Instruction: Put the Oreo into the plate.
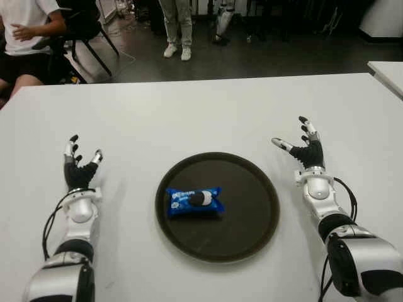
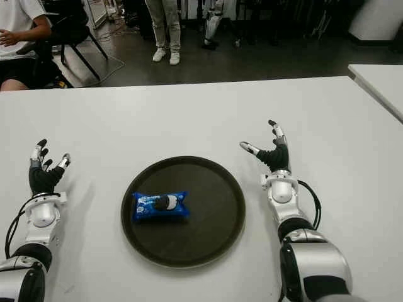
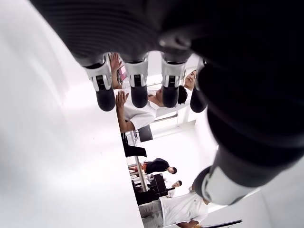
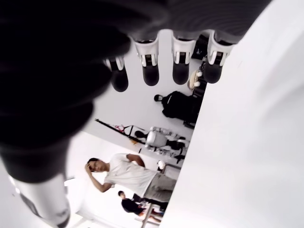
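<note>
Lying flat inside the plate [image 1: 252, 214], the Oreo [image 1: 194, 201] sits a little toward nine o'clock of the plate's centre, its blue wrapper lengthwise from nine to three. It rests wholly within the rim, touching the dark floor and nothing else, so I judge the placing done and nothing of the task left for me to carry.

That would explain how I hold my hands. My left hand [image 1: 80, 168] shows at nine o'clock of the plate, well apart from it, fingers spread and upright, gripping nothing. My right hand [image 1: 303, 148] shows at about two o'clock of the plate, near its rim but not touching, thumb out toward the plate and fingers fanned, likewise empty. Both wrist views show loose, extended fingertips with only air between them.

Counting: one Oreo packet, one round dark plate, one white table [image 1: 189, 107] under both, two hands. Beyond the table's far edge, at twelve o'clock, one seated person [image 1: 25, 38] and one pair of standing legs [image 1: 176, 28].
</note>
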Robot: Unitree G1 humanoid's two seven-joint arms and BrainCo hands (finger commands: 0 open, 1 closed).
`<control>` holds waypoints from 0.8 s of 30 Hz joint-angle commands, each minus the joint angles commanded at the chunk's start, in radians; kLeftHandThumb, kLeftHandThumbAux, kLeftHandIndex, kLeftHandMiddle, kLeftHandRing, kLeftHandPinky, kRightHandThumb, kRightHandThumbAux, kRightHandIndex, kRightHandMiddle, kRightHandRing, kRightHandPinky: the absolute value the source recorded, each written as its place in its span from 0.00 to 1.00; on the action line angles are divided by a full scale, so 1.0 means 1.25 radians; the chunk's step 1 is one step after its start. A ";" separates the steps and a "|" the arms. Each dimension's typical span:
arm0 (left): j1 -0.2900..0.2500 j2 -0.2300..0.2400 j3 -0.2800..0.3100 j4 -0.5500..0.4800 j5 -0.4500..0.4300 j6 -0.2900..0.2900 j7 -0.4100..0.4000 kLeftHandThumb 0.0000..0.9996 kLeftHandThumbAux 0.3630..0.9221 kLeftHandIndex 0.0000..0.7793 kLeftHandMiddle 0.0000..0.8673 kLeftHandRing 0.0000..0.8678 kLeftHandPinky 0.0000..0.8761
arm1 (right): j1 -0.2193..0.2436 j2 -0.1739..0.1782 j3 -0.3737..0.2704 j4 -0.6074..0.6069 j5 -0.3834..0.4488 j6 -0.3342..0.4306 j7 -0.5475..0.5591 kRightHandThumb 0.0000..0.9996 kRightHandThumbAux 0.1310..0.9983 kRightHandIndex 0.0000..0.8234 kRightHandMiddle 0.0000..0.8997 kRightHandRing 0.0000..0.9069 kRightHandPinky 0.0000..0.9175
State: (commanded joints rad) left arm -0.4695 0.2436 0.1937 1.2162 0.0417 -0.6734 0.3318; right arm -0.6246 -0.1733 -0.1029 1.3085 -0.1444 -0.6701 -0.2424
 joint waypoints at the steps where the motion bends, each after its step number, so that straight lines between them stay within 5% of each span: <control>1: 0.000 0.000 0.000 0.000 0.001 0.000 0.001 0.00 0.66 0.03 0.03 0.01 0.00 | 0.000 0.000 0.000 0.000 0.001 -0.002 0.001 0.00 0.72 0.00 0.00 0.00 0.00; 8: 0.001 0.008 -0.015 0.003 0.021 0.004 0.012 0.00 0.59 0.03 0.02 0.01 0.00 | 0.000 -0.005 0.004 0.000 -0.005 -0.012 0.004 0.00 0.73 0.00 0.00 0.00 0.00; 24: 0.001 0.006 0.004 0.003 -0.011 0.048 -0.038 0.24 0.43 0.01 0.01 0.00 0.00 | -0.003 0.009 -0.030 -0.002 0.035 0.009 0.061 0.21 0.62 0.00 0.00 0.00 0.04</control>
State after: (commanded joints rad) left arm -0.4677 0.2514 0.1983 1.2194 0.0276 -0.6136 0.2847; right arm -0.6281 -0.1626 -0.1404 1.3060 -0.1004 -0.6594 -0.1664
